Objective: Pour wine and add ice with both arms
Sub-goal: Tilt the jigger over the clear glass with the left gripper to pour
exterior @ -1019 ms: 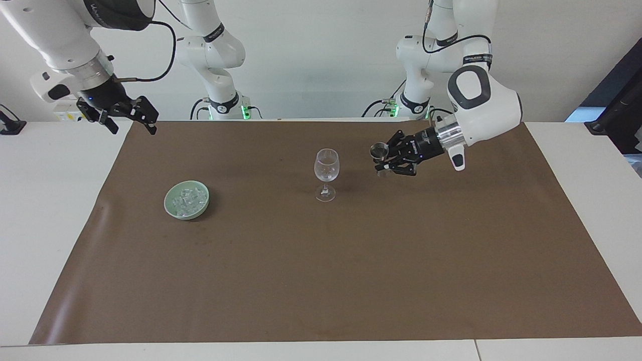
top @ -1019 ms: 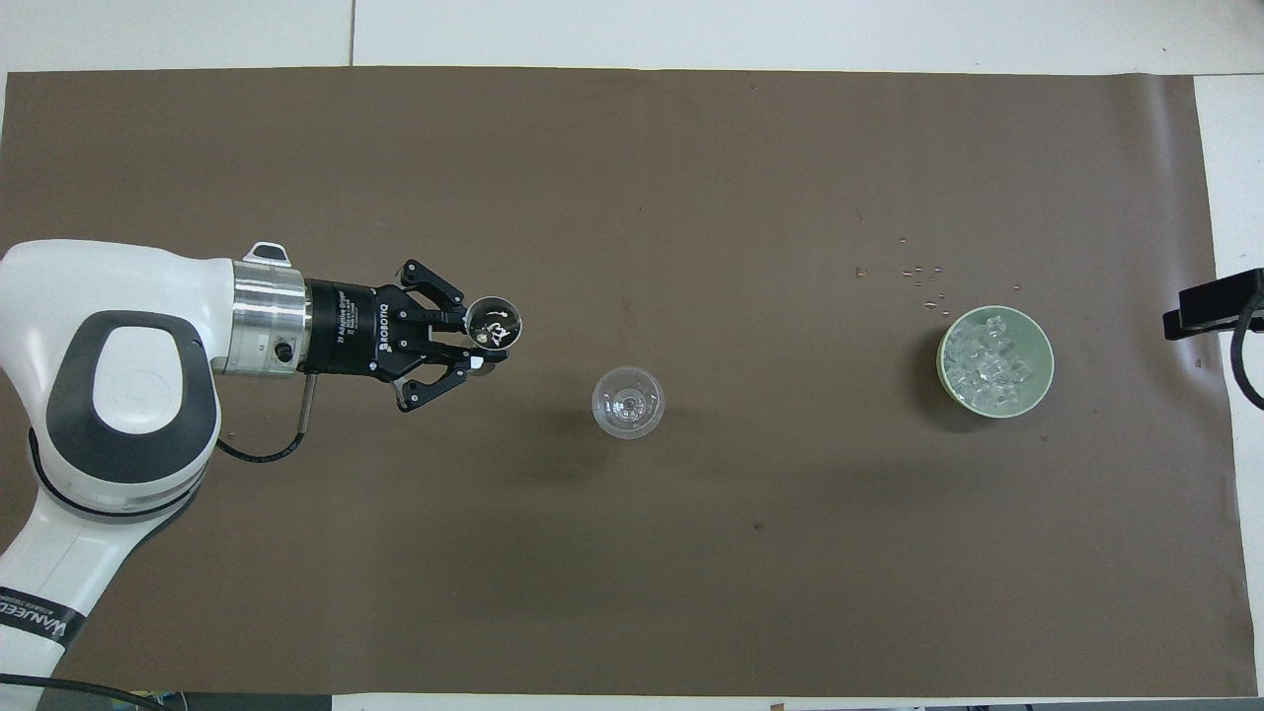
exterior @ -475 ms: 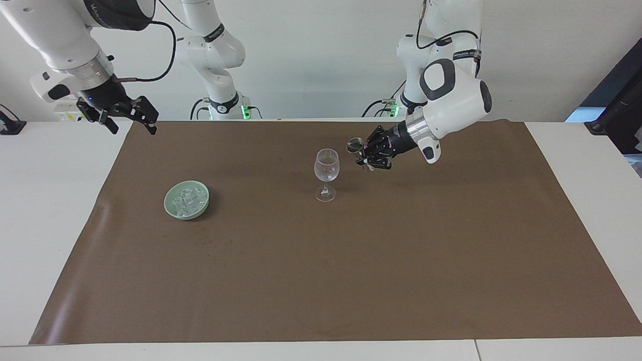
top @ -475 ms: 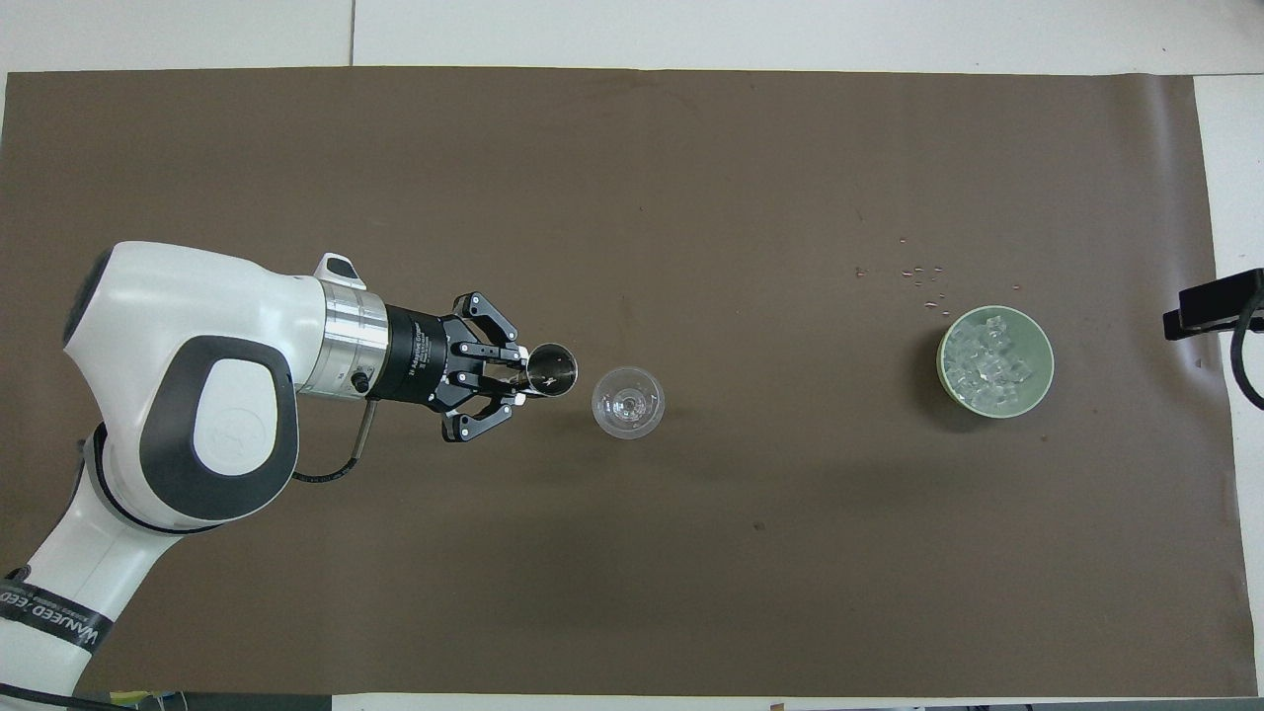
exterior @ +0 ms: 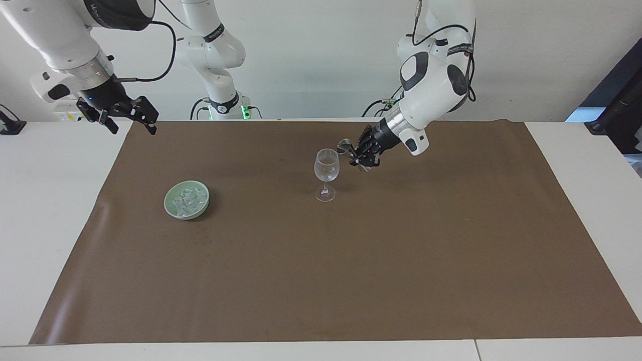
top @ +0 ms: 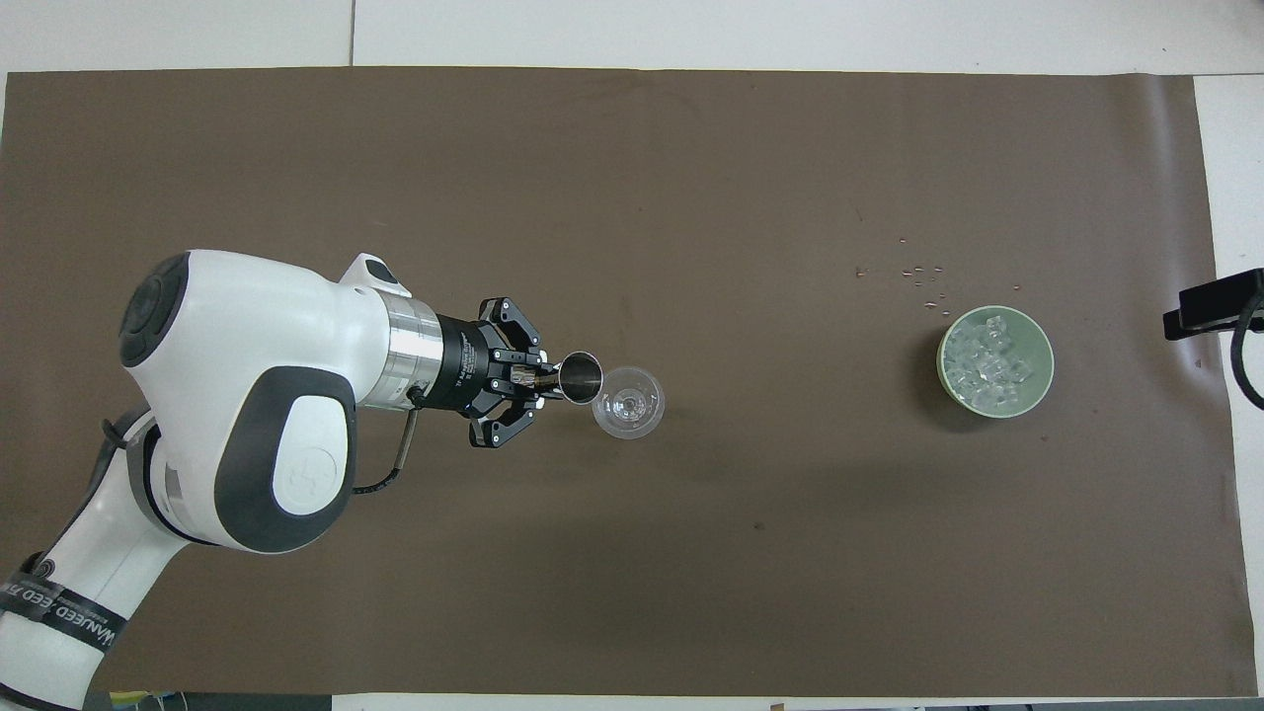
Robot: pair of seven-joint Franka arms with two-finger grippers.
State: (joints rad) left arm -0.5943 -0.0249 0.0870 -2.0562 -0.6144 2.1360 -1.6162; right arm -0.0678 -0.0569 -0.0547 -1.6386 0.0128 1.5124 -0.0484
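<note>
A clear stemmed wine glass [exterior: 326, 168] stands upright mid-table and also shows in the overhead view [top: 628, 402]. My left gripper [exterior: 362, 153] [top: 538, 375] is shut on a small metal cup [exterior: 344, 146] [top: 581, 377]. It holds the cup tilted at the glass rim, on the side toward the left arm's end. The ice [exterior: 188, 199] [top: 987, 363] lies heaped in a pale green bowl [exterior: 167, 203] [top: 1042, 341] toward the right arm's end. My right gripper [exterior: 131, 116] is open and empty, raised over the table edge at that end, waiting.
A brown mat [exterior: 351, 260] covers the table. A few small specks [top: 918, 272] lie on the mat just farther from the robots than the bowl. A black part of the right arm [top: 1210, 306] shows at the overhead view's edge.
My left arm has swung the metal cup over toward the wine glass, up to its rim, and tipped it. The right arm, glass and bowl have not moved.
</note>
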